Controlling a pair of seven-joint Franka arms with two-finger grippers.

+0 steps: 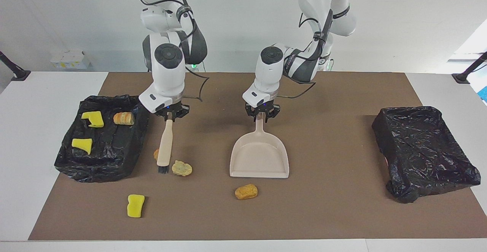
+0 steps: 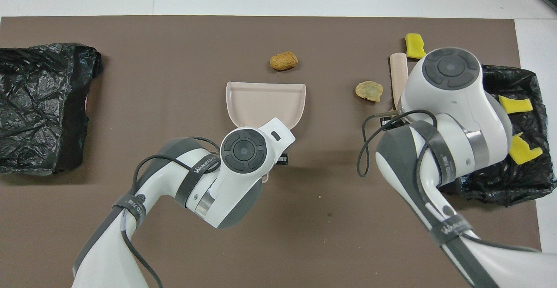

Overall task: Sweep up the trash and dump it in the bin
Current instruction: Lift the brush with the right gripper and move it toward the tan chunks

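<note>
- The right claw is seen clamped on the top of a brush, which hangs bristles-down toward the right arm's end of the bench, its long axis near level and pointing away from the robots.
- The bristles are placed just beside a tan scrap, with an orange-striped scrap largely hidden by the handle.
- The dustpan lies flat at mid-bench, toward the left arm's end from that tan scrap; its handle points toward the robots and its open mouth away from them.
- The left claw is pictured half open and closing about the tip of the dustpan handle.
- The coming stroke is judged to turn on this: the pan mouth faces away from the robots, so scraps would have to be brought round in front of it.
- A brown scrap lies just in front of the mouth; a yellow sponge piece lies farthest from the robots.
- Three scraps are shown in the black-lined bin at the right arm's end; a second lined bin stands at the left arm's end.
</note>
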